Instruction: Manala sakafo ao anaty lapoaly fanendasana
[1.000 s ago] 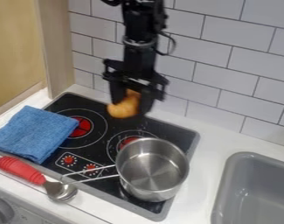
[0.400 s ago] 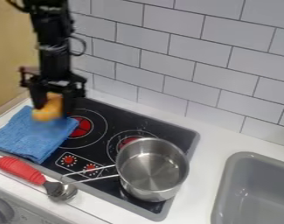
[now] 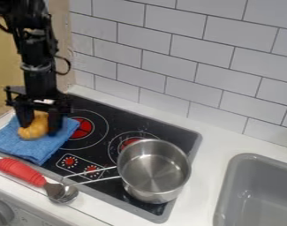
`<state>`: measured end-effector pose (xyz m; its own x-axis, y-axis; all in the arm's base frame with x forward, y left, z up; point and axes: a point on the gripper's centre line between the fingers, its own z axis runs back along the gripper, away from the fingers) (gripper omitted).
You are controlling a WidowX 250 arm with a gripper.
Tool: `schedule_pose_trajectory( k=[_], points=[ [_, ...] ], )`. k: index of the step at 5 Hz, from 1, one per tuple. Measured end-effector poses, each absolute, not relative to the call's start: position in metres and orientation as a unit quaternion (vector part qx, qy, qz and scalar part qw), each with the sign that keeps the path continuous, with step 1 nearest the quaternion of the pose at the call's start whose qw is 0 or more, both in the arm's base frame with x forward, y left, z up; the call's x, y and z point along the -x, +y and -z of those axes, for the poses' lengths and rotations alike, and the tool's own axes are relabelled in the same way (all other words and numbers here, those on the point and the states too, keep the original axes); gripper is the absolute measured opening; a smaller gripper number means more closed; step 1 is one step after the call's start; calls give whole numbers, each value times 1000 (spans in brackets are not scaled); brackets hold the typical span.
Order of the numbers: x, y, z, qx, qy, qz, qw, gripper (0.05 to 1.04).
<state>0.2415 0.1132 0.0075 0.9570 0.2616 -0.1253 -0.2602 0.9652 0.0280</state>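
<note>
At the left, the black gripper (image 3: 39, 128) hangs over the folded blue cloth, shut on an orange-brown food item (image 3: 34, 126). That food is between the two fingers, low over the cloth; whether it touches the cloth I cannot tell. The metal saucepan (image 3: 154, 170) stands on the front right of the stove, its inside bare and its wire handle pointing left.
The blue cloth (image 3: 36, 145) lies across the stove's left edge. A red-handled spoon (image 3: 20, 171) rests along the front left, its bowl beside the pan handle. Black stovetop (image 3: 118, 119), grey sink (image 3: 251, 194) at right, tiled wall behind.
From above the back of the stove, the gripper has moved left and then down to the blue cloth, carrying the food. The pan, cloth and spoon have kept their places.
</note>
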Motion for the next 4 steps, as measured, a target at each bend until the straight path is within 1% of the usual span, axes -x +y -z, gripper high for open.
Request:
schedule_pose_trajectory(
  k=[1, 2, 3, 4],
  points=[
    [-236, 110, -7, 0, 56, -119, 991, 708],
    [-228, 113, -13, 14, 43, -126, 991, 978],
    [-229, 113, -20, 14, 53, -142, 988, 1014],
    [-246, 113, -40, -19, 42, -155, 987, 1004]
  ],
)
